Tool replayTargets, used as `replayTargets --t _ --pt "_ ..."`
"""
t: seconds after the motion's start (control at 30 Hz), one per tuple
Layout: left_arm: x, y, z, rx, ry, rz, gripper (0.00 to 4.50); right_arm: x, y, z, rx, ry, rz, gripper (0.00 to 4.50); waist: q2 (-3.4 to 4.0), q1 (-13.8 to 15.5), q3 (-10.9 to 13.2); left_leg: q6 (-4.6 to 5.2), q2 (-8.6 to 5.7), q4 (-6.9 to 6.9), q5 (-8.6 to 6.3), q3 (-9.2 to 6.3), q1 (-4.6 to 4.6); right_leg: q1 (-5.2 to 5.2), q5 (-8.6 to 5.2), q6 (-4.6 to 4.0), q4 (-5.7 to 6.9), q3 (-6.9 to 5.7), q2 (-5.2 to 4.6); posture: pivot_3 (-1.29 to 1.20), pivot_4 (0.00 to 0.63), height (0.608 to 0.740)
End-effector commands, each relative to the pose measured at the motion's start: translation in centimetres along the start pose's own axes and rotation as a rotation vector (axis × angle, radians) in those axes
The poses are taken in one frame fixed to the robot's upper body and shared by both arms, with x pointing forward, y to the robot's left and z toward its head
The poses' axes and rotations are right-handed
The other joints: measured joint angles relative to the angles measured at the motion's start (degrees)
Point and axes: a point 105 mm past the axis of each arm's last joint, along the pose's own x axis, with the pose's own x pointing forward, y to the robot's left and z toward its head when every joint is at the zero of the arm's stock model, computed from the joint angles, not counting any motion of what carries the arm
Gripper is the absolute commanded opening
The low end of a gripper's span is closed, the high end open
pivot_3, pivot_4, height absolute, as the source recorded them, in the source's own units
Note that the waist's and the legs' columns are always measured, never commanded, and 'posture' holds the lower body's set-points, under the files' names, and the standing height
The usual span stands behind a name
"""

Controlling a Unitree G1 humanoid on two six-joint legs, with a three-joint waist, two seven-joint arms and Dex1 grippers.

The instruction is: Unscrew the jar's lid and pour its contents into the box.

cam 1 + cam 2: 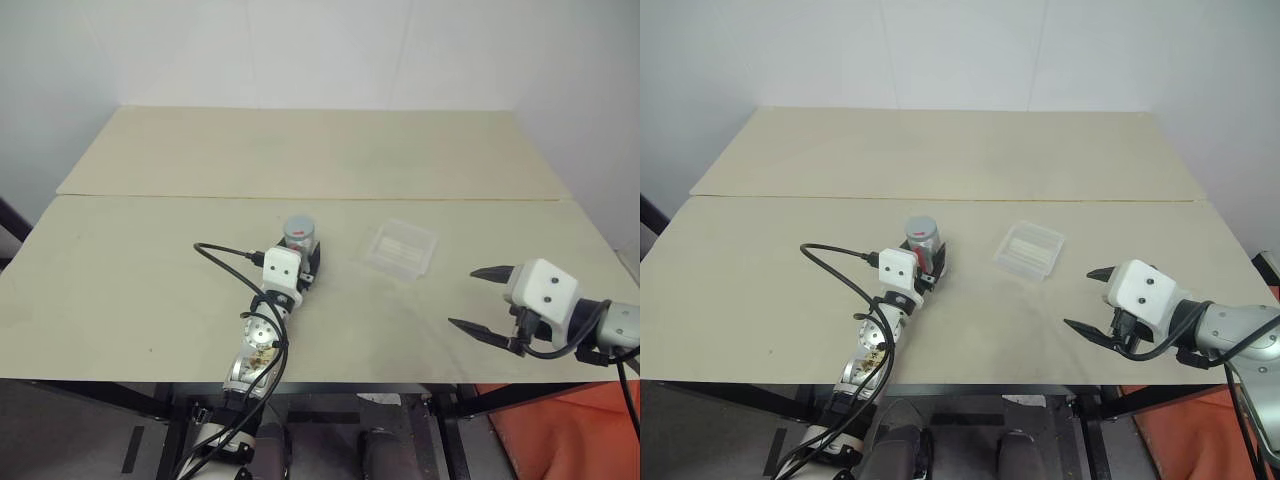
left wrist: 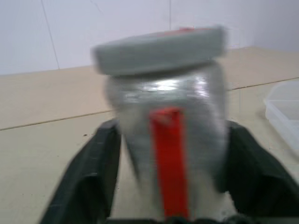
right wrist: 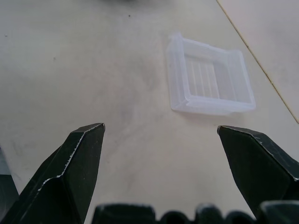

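The jar (image 2: 168,140), silvery with a vertical red stripe, stands upright on the table near the middle. Its flat grey lid (image 2: 159,46) sits on top of it. My left gripper (image 1: 303,252) is shut on the jar's body, with one black finger (image 2: 88,177) on each side. The clear shallow box (image 1: 400,248) lies on the table a short way to the jar's right. My right gripper (image 1: 462,297) hovers open near the table's front right, beyond the box, holding nothing. Its fingertips point toward the box (image 3: 210,79).
The pale table (image 1: 130,300) has a seam (image 1: 300,197) running across it behind the jar and box. A black cable (image 1: 215,250) loops over the tabletop beside my left arm. White walls close the back and right side.
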Motion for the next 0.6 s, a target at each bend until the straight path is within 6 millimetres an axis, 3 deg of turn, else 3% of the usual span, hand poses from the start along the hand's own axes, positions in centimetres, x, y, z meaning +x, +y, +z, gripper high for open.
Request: replayTargets --t 0.03,0.3,0.43,0.6 --pt "-0.1 -0.7 1.2 0.002 -0.039 -0.014 1.92 -0.3 -0.5 0.7 -0.041 -0.014 -0.034 4.5 0.0 0.0 0.0 0.0 0.0 0.0 0.0 0.0 0.0 0.0 0.0 0.0 -0.01 0.0 0.0 0.0 0.15 0.74" --pt "0.1 -0.4 1.7 -0.001 -0.059 -0.048 1.92 0.1 -0.8 1.8 -0.036 -0.062 -0.059 4.5 0.01 0.0 0.0 0.0 0.0 0.0 0.0 0.0 0.0 0.0 0.0 0.0 0.0 0.0 0.0 0.0 0.15 0.74" --pt "0.3 0.1 3.0 -0.017 -0.103 -0.095 1.92 1.0 -1.7 4.4 0.071 -0.211 -0.123 4.5 0.0 -0.3 0.0 -0.01 0.02 0.0 0.01 -0.01 0.02 -0.01 0.01 -0.01 0.02 0.01 0.04 0.0 0.15 0.74" --pt "-0.2 -1.0 5.2 -0.078 -0.144 -0.31 1.92 4.1 -1.6 8.4 0.218 -0.414 -0.201 4.5 0.02 -0.4 0.0 -0.04 0.04 -0.02 0.02 -0.08 -0.02 -0.06 0.01 -0.02 0.04 0.0 0.04 0.0 0.15 0.74"
